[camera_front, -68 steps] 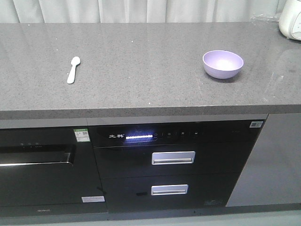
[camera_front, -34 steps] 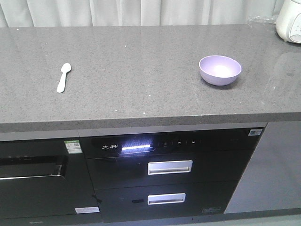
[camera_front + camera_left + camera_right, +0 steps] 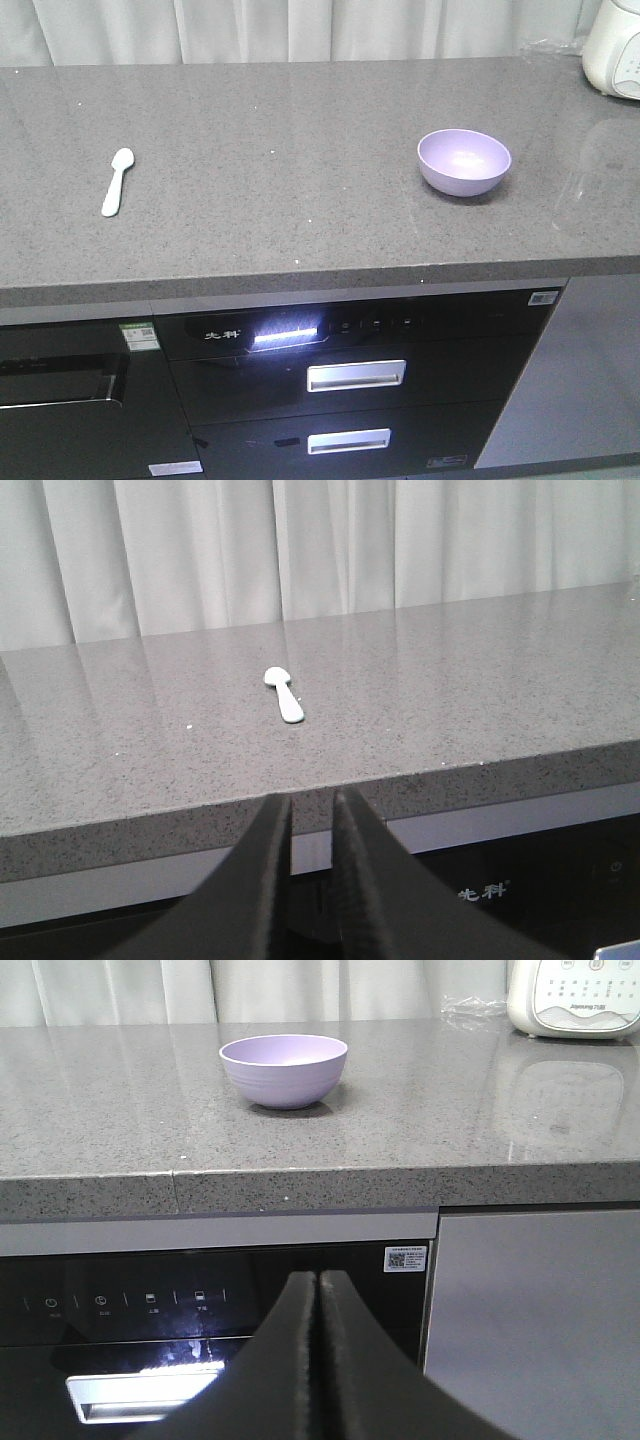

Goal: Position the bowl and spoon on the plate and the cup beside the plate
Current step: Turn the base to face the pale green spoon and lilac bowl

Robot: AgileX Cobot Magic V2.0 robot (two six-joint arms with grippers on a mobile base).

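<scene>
The bowl point(image 3: 464, 161) sits upright on the right part of the grey desk point(image 3: 300, 140), well apart from the spoon point(image 3: 117, 181), which lies flat toward the left with its head away from the front edge; neither plate nor cup shows in any view. Both look like light, stiff plastic. The bowl is smooth, so a pinch over its rim, one finger inside and one outside, seems the surest hold. The thin spoon lies low on the stone and will likely want a grip across the middle of its handle (a nudge could send it skating). The left tool point(image 3: 312, 800) is held higher than the desk's top, fingers a sliver apart and holding nothing; the right tool point(image 3: 318, 1276) is pressed together, also empty. The front view gives both things at once but neither tool; each wrist view shows only its own target, and the right one adds the button panel on the white appliance point(image 3: 573, 995)
</scene>
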